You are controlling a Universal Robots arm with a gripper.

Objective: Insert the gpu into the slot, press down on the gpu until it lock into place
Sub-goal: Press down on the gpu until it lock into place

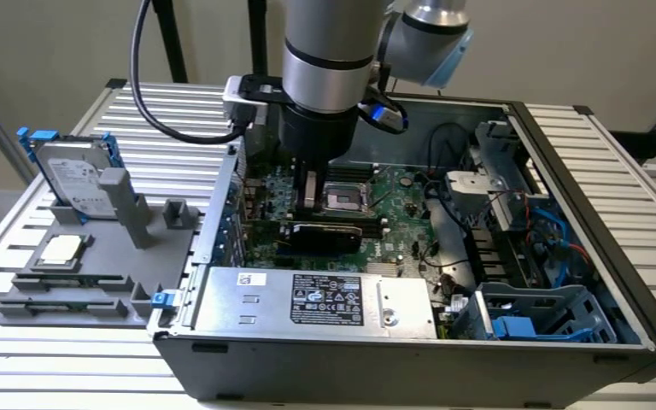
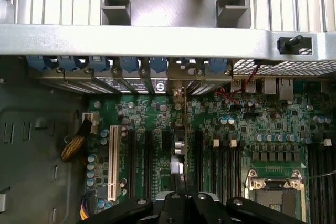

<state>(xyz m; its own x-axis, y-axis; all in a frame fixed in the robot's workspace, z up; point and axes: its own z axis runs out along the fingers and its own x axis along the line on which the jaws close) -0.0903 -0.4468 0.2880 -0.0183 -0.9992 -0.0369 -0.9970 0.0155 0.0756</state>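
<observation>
Find the card [image 1: 322, 237] standing on edge on the green board [image 1: 402, 205], just beside the silver socket [image 1: 343, 198], close beneath the end effector [image 1: 312, 203]. Cannot tell the end effector's state, clamped or apart. Judge the card light, stiff, fragile; best held or pressed along the top edge.

Silver arm [image 1: 325, 43], black cable [image 1: 137, 60]

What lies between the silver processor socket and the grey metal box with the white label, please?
In the exterior view, the black graphics card stands between the processor socket and the grey box.
</observation>
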